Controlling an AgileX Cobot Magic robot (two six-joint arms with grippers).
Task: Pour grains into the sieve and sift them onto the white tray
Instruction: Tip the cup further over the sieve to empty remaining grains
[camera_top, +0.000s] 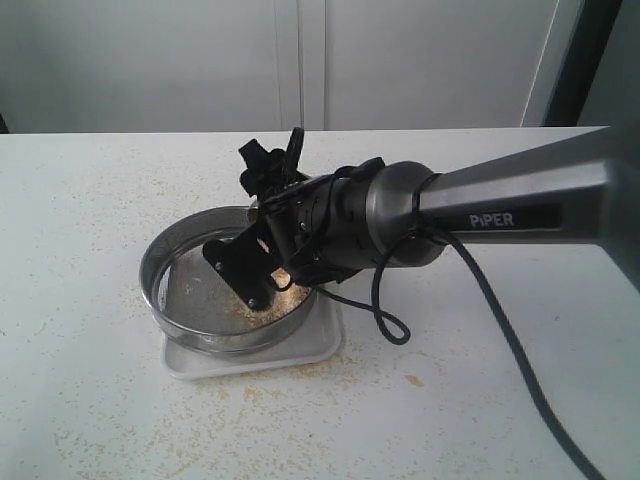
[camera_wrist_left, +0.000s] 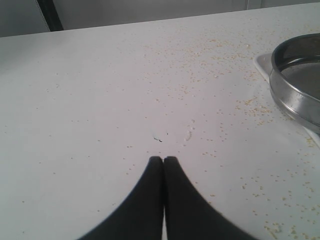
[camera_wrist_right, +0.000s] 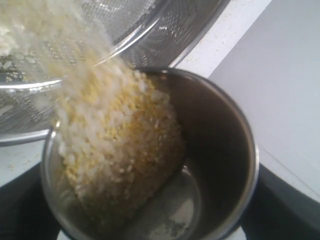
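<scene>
Filling the right wrist view, the steel cup (camera_wrist_right: 220, 150) is tipped hard over, and the grains (camera_wrist_right: 115, 140), golden-yellow bits mixed with paler rice-like ones, are heaped against its lower wall and spilling over the lip. Dark jaws show on either side of the cup: the right gripper (camera_top: 258, 258) has its jaws spread wide and clamped on the cup's body, with nothing else in its grasp. Directly beneath that hand lies the sieve (camera_top: 160, 262), and the stream lands on its grey mesh. The exterior view shows a small pale-yellow pile gathered on the mesh just under the fingertips. The sieve sits on the white tray (camera_top: 322, 350), whose rim shows around the sieve's base below the hand. A black cable (camera_top: 390, 320) loops down behind the wrist. Over on the other arm, the left gripper (camera_wrist_left: 163, 162) hovers above the table (camera_wrist_left: 75, 100), its two black fingers pressed tight together with nothing between them. The sieve and a corner of the tray lie well apart from that hand, ahead of its fingertips and off to one side, and stray grains are sprinkled across the table between hand and sieve.
</scene>
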